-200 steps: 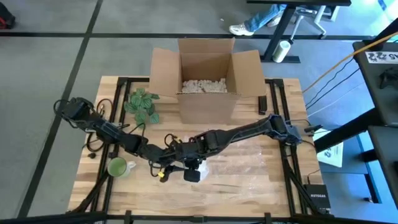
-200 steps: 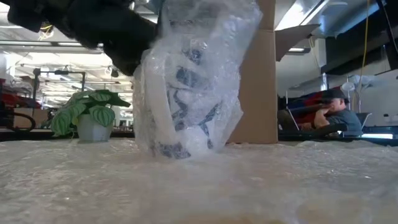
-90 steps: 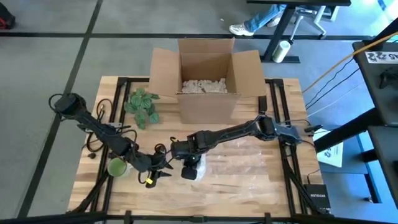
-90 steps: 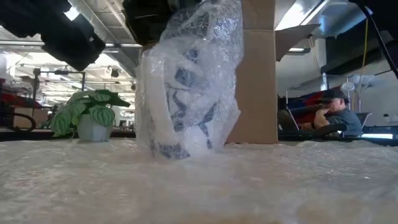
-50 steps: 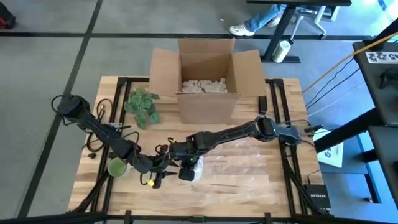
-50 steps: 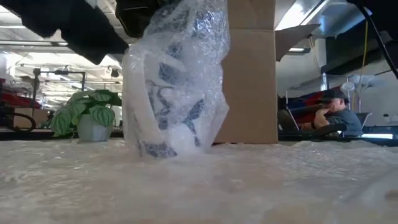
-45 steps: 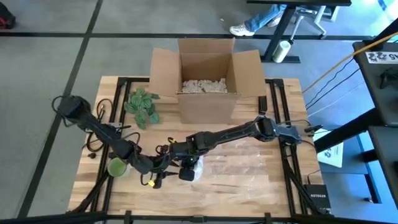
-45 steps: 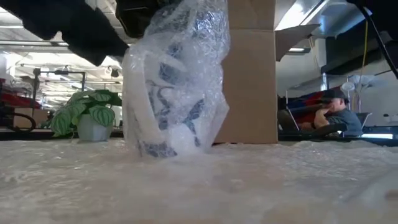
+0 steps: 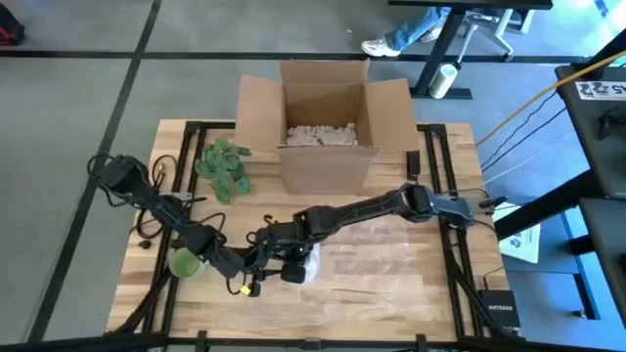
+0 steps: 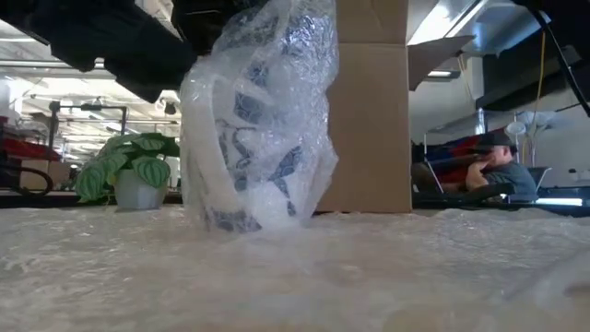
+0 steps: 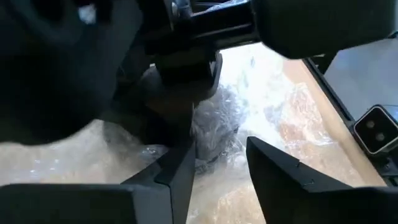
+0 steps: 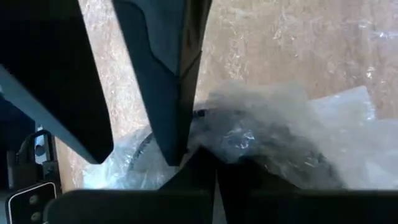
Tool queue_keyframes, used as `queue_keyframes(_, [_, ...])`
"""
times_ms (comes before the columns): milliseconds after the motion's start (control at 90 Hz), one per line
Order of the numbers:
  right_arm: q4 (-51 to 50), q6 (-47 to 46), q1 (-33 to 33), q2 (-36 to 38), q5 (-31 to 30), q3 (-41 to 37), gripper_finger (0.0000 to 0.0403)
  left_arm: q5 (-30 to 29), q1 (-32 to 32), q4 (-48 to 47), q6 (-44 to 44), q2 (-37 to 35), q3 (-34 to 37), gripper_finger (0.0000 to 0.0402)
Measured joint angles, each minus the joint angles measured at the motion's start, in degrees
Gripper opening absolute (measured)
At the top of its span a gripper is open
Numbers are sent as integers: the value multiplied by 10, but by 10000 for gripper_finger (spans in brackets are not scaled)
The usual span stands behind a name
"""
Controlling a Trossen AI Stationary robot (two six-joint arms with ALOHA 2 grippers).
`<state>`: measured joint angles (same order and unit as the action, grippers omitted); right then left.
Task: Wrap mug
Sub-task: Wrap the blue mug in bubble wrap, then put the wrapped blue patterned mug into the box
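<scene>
A white mug with a blue pattern (image 10: 253, 129) stands upright, swathed in clear bubble wrap (image 9: 307, 264), on a bubble wrap sheet (image 9: 391, 256) spread over the wooden table. My right gripper (image 12: 214, 158) reaches in from the table's right and is shut on the wrap bunched over the mug. My left gripper (image 11: 221, 149) is open at the mug's left side, level with the bundle (image 11: 214, 130), whose wrap shows between its fingertips. My right gripper pinches the gathered bubble wrap above the mug's mouth (image 12: 245, 138) between its two shut fingers, coming from above and slanting in from the table's right. Several crumpled layers bunch at the fingertips. The mug stands upright with its base on the sheet. My left gripper: I cannot tell whether its open fingers touch the wrap.
An open cardboard box (image 9: 328, 122) with packing filler stands at the far middle. A small potted plant (image 9: 225, 166) is far left, and a green mug (image 9: 184, 262) sits at the near left beside my left arm. A person sits in the room beyond (image 10: 498, 171).
My right gripper has drawn the wrapped mug a little toward the table's left, the mug staying upright on the sheet. My left gripper has moved in from the near left toward the mug.
</scene>
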<state>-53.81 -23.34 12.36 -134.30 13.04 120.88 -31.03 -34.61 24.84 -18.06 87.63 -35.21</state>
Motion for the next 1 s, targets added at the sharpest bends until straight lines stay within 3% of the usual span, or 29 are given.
queue_keyframes(389, [-55, -4, 0, 12, -6, 61, 0, 3, 0, -4, -15, 1, 0, 129])
queue_keyframes(633, [-176, -3, 5, 12, -70, 141, 0, 1, -5, 4, -9, 0, 0, 129])
queue_keyframes(1000, [-206, -4, 24, 46, -135, 138, 0, 6, -26, 10, 20, -40, 2, 129])
